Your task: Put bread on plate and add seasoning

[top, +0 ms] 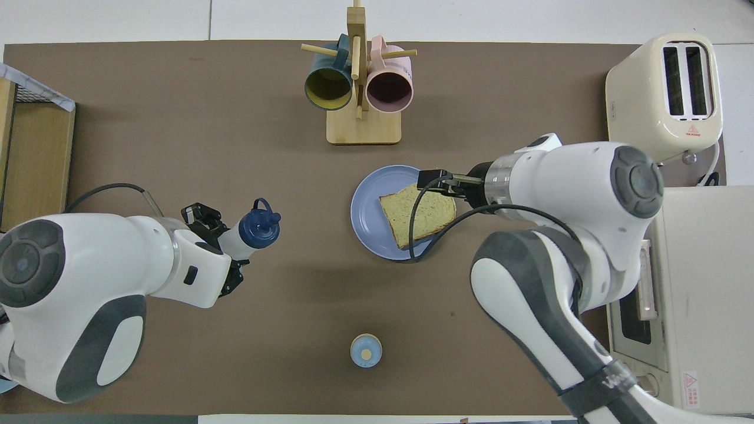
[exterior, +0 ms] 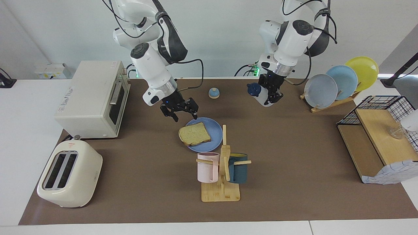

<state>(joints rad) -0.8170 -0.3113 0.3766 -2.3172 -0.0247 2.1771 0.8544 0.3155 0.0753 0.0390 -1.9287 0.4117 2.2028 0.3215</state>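
Tabletop [exterior: 294, 169] matt brown, paper-like mat; bread [exterior: 194, 133] rough, speckled, dry crumb on smooth matt blue plate [exterior: 214, 125]. Seasoning [exterior: 261, 94] bottle translucent plastic with glossy navy cap; toaster [exterior: 68, 174] and oven [exterior: 91, 98] smooth cream shells, semi-gloss, oven handle metal. Mug rack [exterior: 222, 182] pale bare wood, mugs [exterior: 207, 166] matt; arm casings glossy white plastic, right gripper [exterior: 179, 111] black matt; wire basket [exterior: 392, 104] black metal.

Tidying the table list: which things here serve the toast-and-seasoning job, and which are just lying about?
In the job: toast slice; blue plate under it; seasoning bottle, held by the left end effector.

Lying about: toaster; toaster oven; mug rack; bell; plate rack; wire shelf.
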